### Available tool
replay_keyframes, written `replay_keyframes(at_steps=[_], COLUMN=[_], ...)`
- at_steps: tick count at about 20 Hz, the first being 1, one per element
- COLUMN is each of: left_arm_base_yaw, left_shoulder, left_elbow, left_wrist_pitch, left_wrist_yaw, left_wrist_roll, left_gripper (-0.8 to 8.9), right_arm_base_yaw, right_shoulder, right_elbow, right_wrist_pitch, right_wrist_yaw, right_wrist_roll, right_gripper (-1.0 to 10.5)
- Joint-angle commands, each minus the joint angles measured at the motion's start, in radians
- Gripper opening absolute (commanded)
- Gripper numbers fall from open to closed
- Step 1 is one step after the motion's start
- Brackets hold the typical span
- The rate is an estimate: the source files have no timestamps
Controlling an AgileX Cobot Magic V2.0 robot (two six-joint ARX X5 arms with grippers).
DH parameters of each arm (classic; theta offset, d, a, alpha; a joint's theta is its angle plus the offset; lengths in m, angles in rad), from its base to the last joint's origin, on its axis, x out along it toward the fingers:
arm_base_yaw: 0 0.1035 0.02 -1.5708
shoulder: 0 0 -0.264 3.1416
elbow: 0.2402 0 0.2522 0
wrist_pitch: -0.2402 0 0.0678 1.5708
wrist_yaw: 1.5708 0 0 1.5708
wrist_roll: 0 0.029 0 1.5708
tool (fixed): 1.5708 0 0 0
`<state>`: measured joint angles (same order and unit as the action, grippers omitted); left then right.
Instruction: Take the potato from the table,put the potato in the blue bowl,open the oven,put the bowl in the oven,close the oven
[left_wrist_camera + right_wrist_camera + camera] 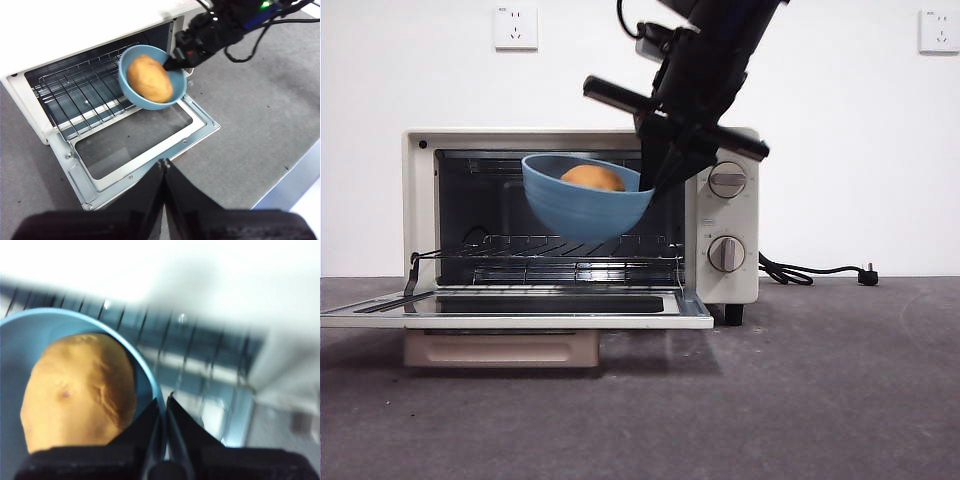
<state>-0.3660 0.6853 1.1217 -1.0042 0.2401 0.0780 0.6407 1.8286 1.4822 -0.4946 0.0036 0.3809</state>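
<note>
— Where's your load right now?

— Your right gripper [658,178] pinches the rim of the blue bowl [582,205], holding it in the air in front of the open oven [420,200], above the wire rack [570,245] and the lowered door [510,305]. The potato [592,178] sits inside. Your left gripper [164,172] waits back over the table [250,135], jaws pressed together on nothing.

— How will it handle?

— The bowl looks rigid and smooth, so a one-sided rim pinch probably lets it tip; it already tilts. The potato is loose and likely heavy enough to roll. Keep it level.

— And the room?

— The table is dark, rough and flat. A white wall [840,150] with sockets stands behind, and a black cord [810,272] lies beside the oven.
</note>
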Motion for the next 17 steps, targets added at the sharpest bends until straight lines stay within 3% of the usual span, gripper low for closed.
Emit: replay_keyframes(at_steps=[1, 17], left_arm_base_yaw=[0.001, -0.001], left_shoulder=[-0.003, -0.003], left_elbow=[-0.004, -0.004], left_wrist_pitch=[-0.011, -0.015], left_wrist_yaw=[0.003, 0.004], left_wrist_roll=[0.004, 0.005], left_gripper=[-0.08, -0.08], right_arm_base_yaw=[-0.009, -0.058], right_shoulder=[0.029, 0.045], right_elbow=[0.013, 0.013], right_wrist_pitch=[0.032, 0.053], right_wrist_yaw=[0.007, 0.055], right_wrist_roll=[0.040, 0.059], right_gripper=[-0.1, -0.1])
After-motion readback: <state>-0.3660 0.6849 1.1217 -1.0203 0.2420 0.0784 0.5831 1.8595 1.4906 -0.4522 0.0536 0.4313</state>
